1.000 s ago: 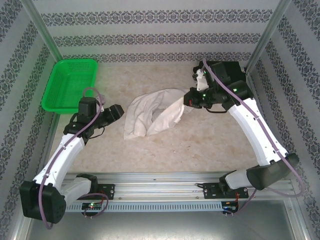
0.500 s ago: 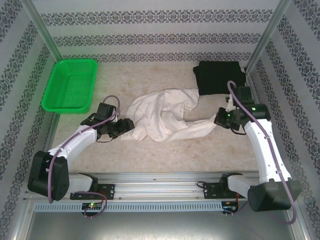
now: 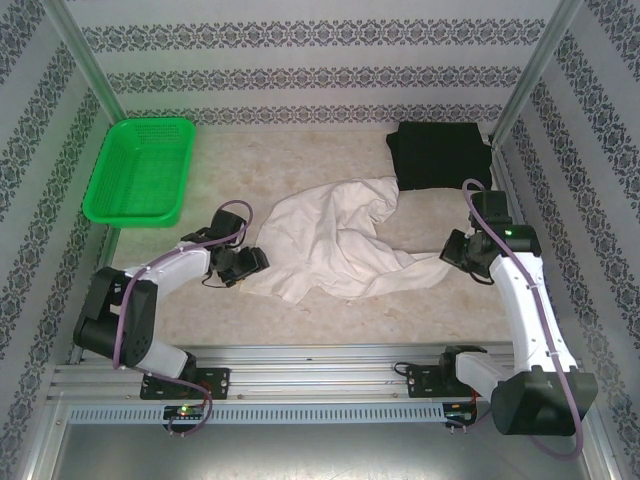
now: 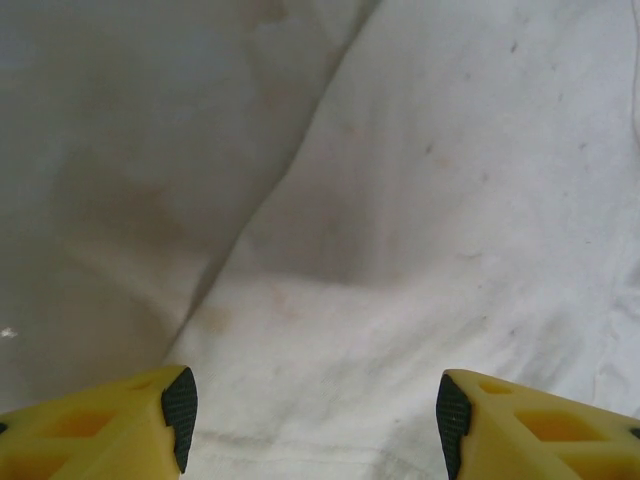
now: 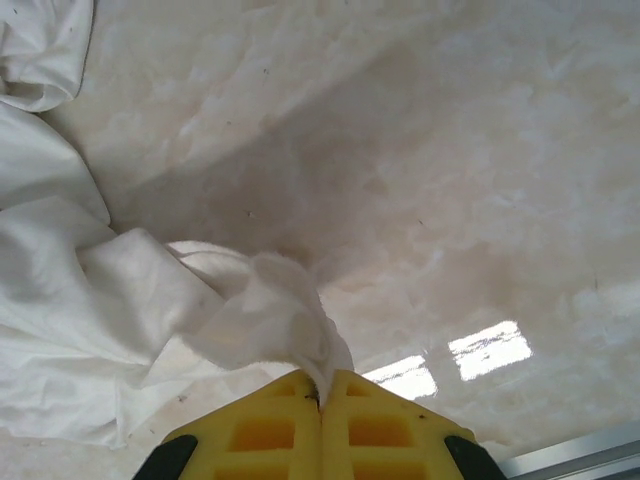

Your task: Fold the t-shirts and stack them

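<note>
The white t-shirt (image 3: 330, 235) lies crumpled and stretched across the middle of the table. My right gripper (image 3: 447, 257) is shut on its right end, and the right wrist view shows a pinch of white cloth (image 5: 290, 320) between the yellow jaws of that gripper (image 5: 321, 392). My left gripper (image 3: 252, 263) sits at the shirt's left edge, open. In the left wrist view its fingertips (image 4: 180, 415) stand apart just over the white cloth (image 4: 400, 250), with nothing gripped. The black t-shirt (image 3: 438, 153) lies folded at the back right.
A green mesh basket (image 3: 140, 170) stands at the back left. Patterned walls and metal posts (image 3: 85, 60) enclose the marble-look tabletop (image 3: 300, 150). An aluminium rail (image 3: 310, 365) runs along the near edge.
My right gripper pulled the white shirt's end from the back centre toward the right front, uncovering the black shirt. My left gripper moved right and down to the shirt's left edge.
</note>
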